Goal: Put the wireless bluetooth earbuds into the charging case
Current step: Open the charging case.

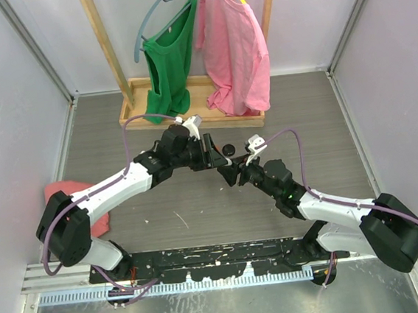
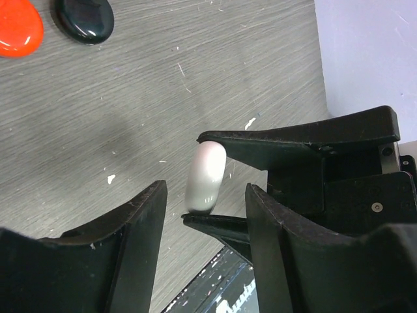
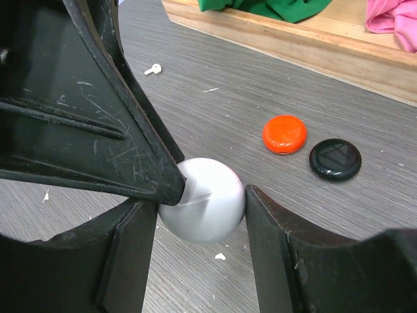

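Note:
The white round charging case (image 3: 208, 202) is held off the table, clamped between my right gripper's (image 3: 199, 199) fingers. In the left wrist view the case (image 2: 207, 176) shows edge-on between those right fingers (image 2: 273, 140). My left gripper (image 2: 205, 189) is open, its jaws wide apart just short of the case. One left fingertip (image 3: 159, 179) touches the case at a seam on its upper left. In the top view the left gripper (image 1: 213, 158) and the right gripper (image 1: 229, 173) meet mid-table. A tiny white earbud-like piece (image 3: 153, 68) lies on the table. No black or orange earbuds show.
An orange puck (image 3: 285, 134) and a black puck (image 3: 335, 159) lie side by side on the table past the case. A wooden rack base (image 1: 189, 103) with green and pink garments stands at the back. A red cloth (image 1: 72, 193) lies at the left.

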You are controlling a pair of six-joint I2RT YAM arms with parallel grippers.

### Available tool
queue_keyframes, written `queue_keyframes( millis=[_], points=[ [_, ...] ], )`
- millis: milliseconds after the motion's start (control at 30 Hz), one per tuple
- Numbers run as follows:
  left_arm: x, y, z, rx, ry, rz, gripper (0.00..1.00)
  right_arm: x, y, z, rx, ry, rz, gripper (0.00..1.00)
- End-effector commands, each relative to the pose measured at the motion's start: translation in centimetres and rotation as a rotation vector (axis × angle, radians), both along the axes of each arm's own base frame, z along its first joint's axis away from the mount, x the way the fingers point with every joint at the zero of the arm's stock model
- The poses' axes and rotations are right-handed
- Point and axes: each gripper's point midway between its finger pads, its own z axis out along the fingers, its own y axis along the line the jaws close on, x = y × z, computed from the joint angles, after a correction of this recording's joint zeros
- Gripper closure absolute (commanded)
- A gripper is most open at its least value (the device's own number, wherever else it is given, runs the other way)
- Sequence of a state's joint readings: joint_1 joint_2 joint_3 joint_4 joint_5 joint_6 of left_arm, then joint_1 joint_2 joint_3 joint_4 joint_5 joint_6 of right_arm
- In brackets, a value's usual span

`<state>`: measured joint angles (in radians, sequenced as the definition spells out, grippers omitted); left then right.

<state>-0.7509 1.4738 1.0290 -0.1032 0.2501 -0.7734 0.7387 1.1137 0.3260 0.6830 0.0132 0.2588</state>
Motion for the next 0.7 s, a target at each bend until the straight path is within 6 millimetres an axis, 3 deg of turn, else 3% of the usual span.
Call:
queue_keyframes(
  millis=[0, 233, 667],
  points=[
    [0.4, -0.9, 1.5, -0.061, -0.036, -0.032, 0.48, 0.3, 0.5, 2.5, 0.049, -0.086, 0.009, 0.54],
    [0.3, -1.1, 0.8, -0.055, -0.023, -0.047, 0.51, 0.5, 0.9, 2.9, 0.058, -0.099, 0.018, 0.54],
    [-0.2, -1.5, 1.1, -0.073, -0.036, -0.095, 0.7, 0.8, 1.5, 4.0, 0.086, -0.134, 0.035, 0.52]
  ],
)
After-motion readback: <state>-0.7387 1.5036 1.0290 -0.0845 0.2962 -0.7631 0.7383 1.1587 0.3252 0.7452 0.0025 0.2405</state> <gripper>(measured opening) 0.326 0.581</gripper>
